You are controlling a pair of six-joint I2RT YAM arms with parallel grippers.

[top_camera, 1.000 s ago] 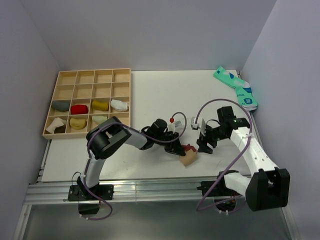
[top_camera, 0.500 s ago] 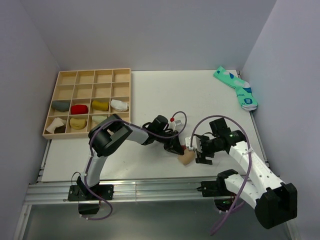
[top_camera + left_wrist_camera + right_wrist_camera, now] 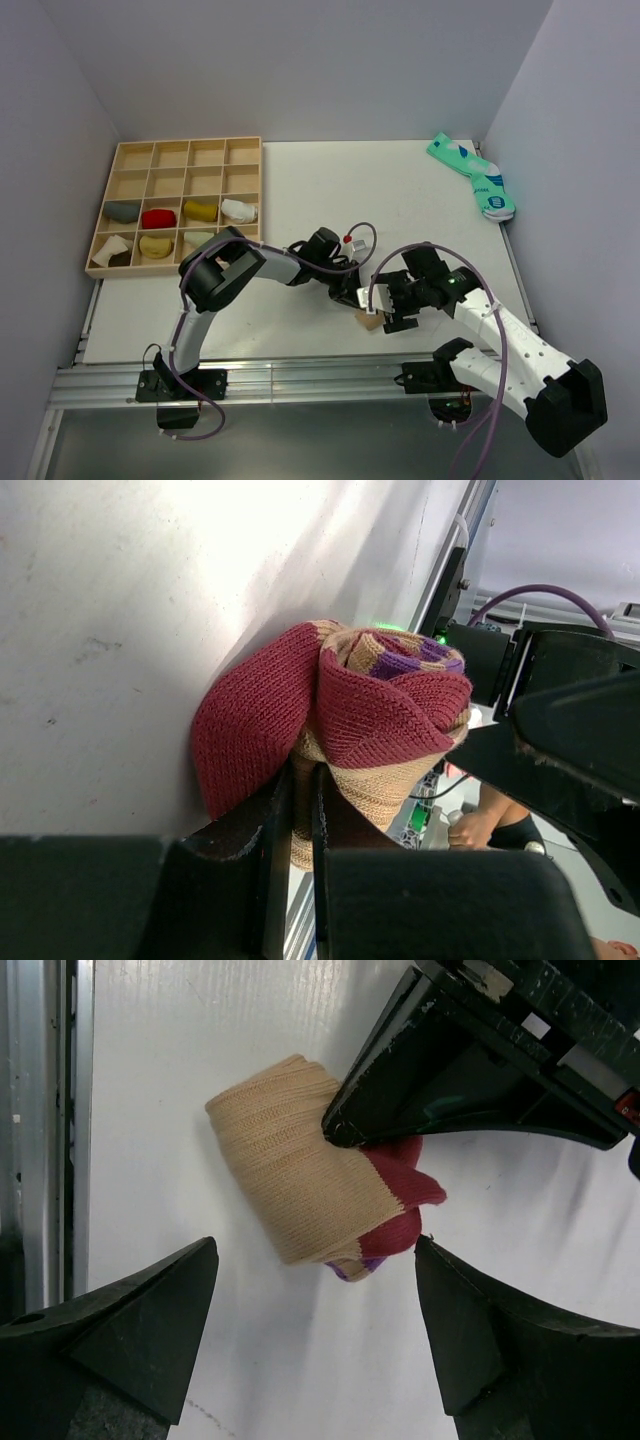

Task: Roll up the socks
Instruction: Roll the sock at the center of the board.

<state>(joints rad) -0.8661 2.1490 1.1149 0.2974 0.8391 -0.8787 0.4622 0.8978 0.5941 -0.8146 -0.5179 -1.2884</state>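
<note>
Table (image 3: 150,320), near edge: 1 sock roll (image 3: 290,1170) lies here. Right gripper (image 3: 315,1252) spread wide, straddling it; left gripper (image 3: 300,780) narrow, pinching its fold. Best to lower the right squarely and close across the tan body before the left lets go. Tan roll, maroon toe tucked, purple stripe peeking out – the olive sock is perhaps inside, unseen.

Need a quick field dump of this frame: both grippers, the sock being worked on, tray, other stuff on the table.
left gripper: shut on the tan and maroon sock, pinching its lower edge
right gripper: open wide, over the sock, one finger on each side, neither touching it
tan and maroon sock: bundled up, lying on the table near its front edge
wooden tray: far left, several compartments hold rolled socks
teal socks: unrolled, far right corner
</note>
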